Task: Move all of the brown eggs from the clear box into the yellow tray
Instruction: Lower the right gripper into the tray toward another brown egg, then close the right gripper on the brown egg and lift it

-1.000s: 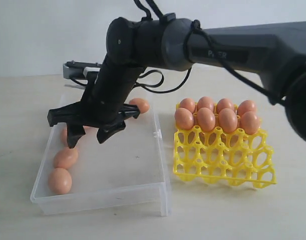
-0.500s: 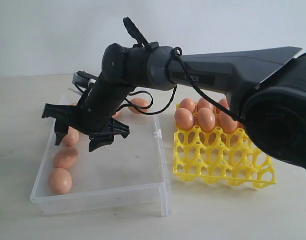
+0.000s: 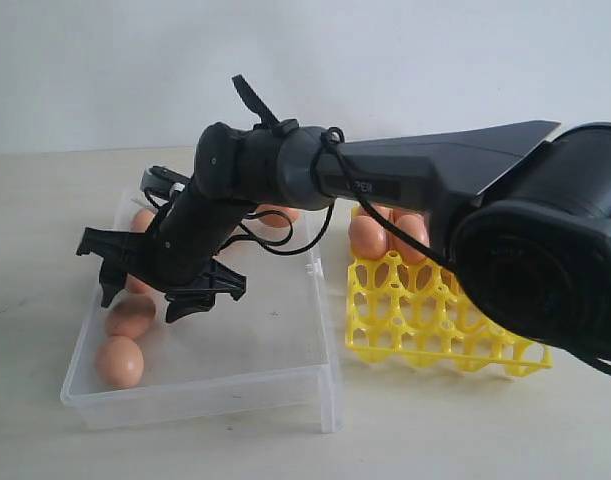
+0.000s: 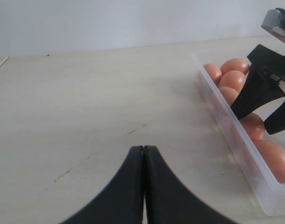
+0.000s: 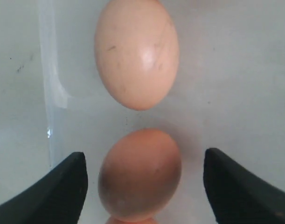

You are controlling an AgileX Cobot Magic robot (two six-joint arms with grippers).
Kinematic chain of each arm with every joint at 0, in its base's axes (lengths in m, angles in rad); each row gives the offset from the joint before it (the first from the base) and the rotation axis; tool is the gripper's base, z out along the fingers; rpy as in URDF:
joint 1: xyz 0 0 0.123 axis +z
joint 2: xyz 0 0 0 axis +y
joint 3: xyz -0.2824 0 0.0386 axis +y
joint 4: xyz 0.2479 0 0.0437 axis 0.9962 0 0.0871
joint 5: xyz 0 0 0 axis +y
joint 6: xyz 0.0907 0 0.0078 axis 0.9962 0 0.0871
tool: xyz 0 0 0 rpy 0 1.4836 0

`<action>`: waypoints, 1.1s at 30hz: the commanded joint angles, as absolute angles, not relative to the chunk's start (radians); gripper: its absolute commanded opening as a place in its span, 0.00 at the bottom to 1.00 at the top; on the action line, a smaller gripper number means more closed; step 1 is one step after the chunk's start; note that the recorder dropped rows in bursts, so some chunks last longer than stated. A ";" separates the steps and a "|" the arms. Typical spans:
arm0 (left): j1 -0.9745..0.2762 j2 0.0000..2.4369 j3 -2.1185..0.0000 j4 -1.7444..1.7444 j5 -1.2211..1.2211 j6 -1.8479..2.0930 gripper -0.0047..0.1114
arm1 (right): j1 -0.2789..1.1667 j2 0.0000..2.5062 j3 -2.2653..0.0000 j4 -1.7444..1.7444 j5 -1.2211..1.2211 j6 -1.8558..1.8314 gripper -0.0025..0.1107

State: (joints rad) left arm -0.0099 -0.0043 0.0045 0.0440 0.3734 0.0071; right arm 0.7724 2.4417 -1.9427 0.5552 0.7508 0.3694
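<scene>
There's the right arm [image 3: 285,165], matte black all over, bulbous rounded joints and a long tapering link with faint pale lettering [image 3: 370,187]. Thin black cables [image 3: 281,250] loop loose off it. The right gripper [image 3: 143,300]: black, with curved pointed fingers [image 3: 200,297], silver block [image 3: 161,179] behind.

brown eggs [image 3: 119,361]: orange-brown shells, plain. In the right wrist view one [image 5: 136,53] is paler, pinkish-tan with faint dark flecks, and the one next to it [image 5: 140,175] is a deeper orange-brown. clear box [image 3: 275,340]: colourless see-through plastic, whitish glare along the edges. yellow tray [image 3: 425,320]: bright solid yellow, open lattice pattern. right gripper [image 3: 141,305] and left gripper [image 4: 143,154]: matte black. arm [image 3: 455,170]: dark grey to black, with small white lettering [image 3: 360,187], black cables [image 3: 285,245] and a silver-grey plate [image 3: 157,181] near the wrist. table [image 4: 86,116]: pale beige, faint streaks, a few dark scuffs. wall [image 3: 385,60]: plain off-white.
</scene>
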 commanded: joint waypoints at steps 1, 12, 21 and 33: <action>-0.007 0.000 0.000 0.047 0.369 0.008 0.04 | 0.773 2.451 -1.952 0.573 0.719 0.367 0.62; -0.007 0.000 0.000 0.047 0.369 0.008 0.04 | 0.779 2.456 -1.952 0.577 0.728 0.367 0.50; -0.007 0.000 0.000 0.047 0.369 0.008 0.04 | 0.779 2.445 -1.952 0.551 0.745 0.325 0.08; -0.007 0.000 0.000 0.047 0.369 0.008 0.04 | 0.765 2.369 -1.951 0.084 0.746 0.313 0.02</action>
